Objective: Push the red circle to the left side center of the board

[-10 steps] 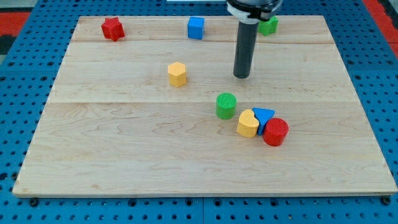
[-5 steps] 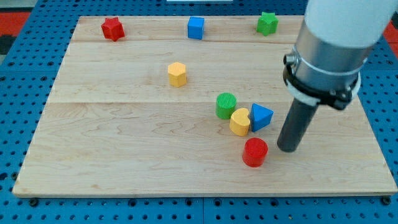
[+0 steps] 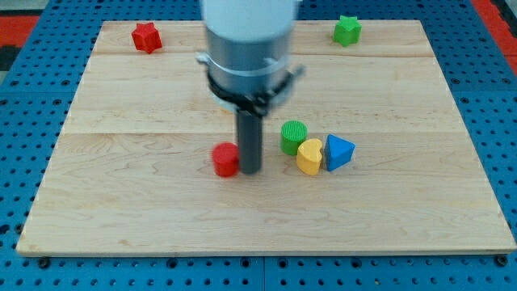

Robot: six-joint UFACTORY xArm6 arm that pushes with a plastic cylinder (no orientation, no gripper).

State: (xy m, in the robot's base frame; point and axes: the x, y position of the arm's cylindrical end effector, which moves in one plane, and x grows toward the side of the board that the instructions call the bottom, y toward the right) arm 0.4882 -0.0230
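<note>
The red circle (image 3: 225,159) lies on the wooden board (image 3: 121,202), a little left of the board's middle. My tip (image 3: 250,169) stands right against its right side. To the right of my tip sit a green cylinder (image 3: 294,136), a yellow heart-shaped block (image 3: 308,156) and a blue triangle (image 3: 338,152), close together. The arm's body hides the yellow hexagon and the blue cube further up the board.
A red star (image 3: 145,36) sits at the board's top left and a green star (image 3: 347,30) at its top right. A blue pegboard (image 3: 24,121) surrounds the board.
My tip swept from right of the cluster to the board's middle, pushing the red circle left and up. The yellow heart and blue triangle barely shifted. The arm now covers the yellow hexagon and blue cube.
</note>
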